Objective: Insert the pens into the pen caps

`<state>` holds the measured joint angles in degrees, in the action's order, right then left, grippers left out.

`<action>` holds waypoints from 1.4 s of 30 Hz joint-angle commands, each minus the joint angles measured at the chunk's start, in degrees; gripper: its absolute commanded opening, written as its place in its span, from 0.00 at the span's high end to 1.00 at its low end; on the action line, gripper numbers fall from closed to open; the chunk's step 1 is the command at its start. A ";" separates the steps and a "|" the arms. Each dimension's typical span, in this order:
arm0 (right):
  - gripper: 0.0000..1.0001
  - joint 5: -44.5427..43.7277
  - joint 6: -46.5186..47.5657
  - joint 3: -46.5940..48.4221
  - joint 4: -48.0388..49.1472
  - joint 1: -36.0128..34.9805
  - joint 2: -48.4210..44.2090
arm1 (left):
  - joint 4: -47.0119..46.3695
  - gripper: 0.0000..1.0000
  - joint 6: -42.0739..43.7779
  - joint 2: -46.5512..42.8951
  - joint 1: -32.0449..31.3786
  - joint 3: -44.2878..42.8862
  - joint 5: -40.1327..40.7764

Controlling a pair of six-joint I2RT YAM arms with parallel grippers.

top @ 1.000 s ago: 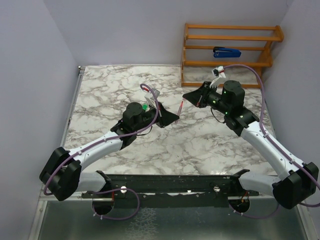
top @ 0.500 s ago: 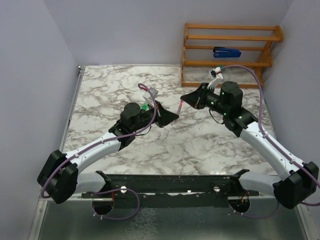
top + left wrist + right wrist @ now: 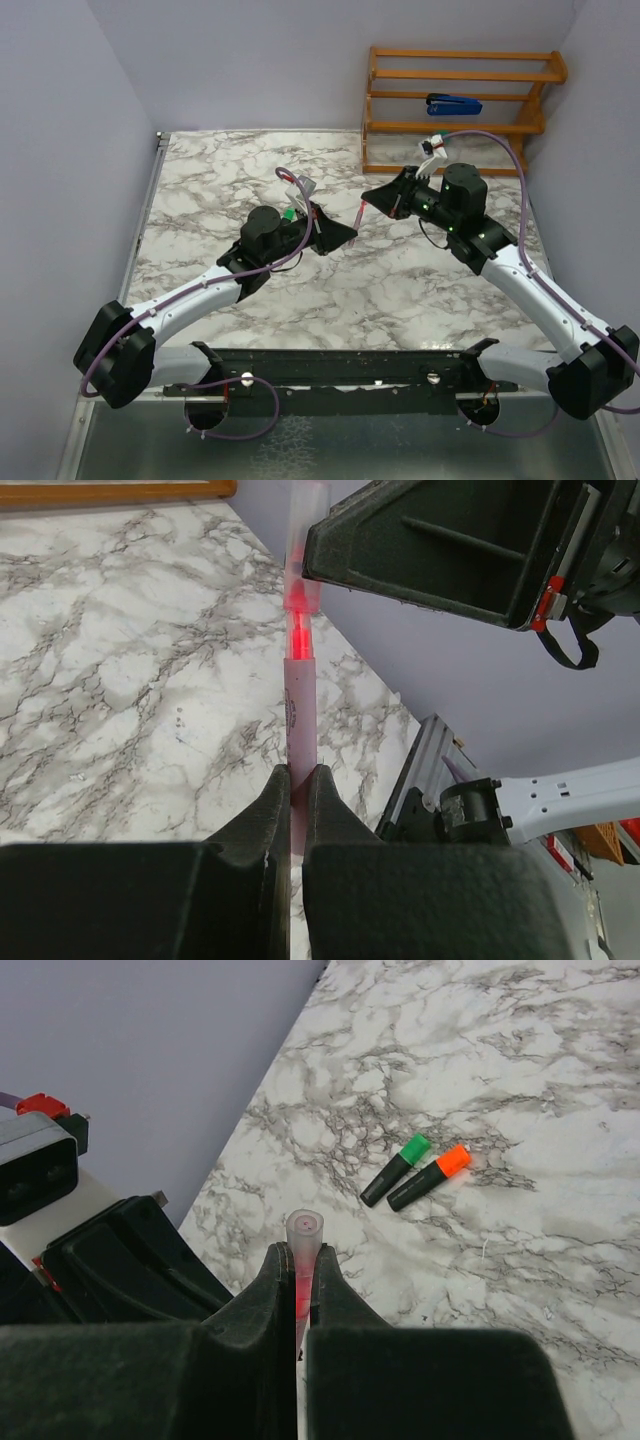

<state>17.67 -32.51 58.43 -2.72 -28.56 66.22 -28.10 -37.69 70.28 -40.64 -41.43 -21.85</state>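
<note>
Top external: right claw (image 3: 368,198), clamping seemingly a clear cap (image 3: 304,1228), has edged toward left claw (image 3: 350,236) pinching pink pen (image 3: 301,705).

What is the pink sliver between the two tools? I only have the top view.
Observer: It is a pale pink pen. The left wrist view shows the left tool shut on its barrel.
Reviewer: And what is the right tool doing?
Observer: Its wrist view shows the right tool shut on a clear cap.
Reviewer: Are there any other pens? I see none from above.
Observer: Yes. In the right wrist view a green-ended pen and an orange-ended pen lie side by side on the table.
</note>
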 commanded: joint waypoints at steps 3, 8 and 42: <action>0.99 0.88 0.08 -1.58 -1.63 -0.90 -1.78 | -1.70 1.00 0.99 -0.44 -0.07 -1.39 4.32; 0.99 1.13 -0.27 -2.30 -1.73 -1.53 -2.06 | -1.70 1.00 1.76 1.67 0.05 -3.90 4.79; 0.99 2.65 -0.40 -6.86 -1.31 -5.20 -1.46 | 1.03 1.00 7.50 2.60 4.48 -10.85 6.72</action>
<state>15.18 -32.53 54.43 2.31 -30.65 64.90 -20.45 -30.81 72.77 -38.68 -47.62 -22.39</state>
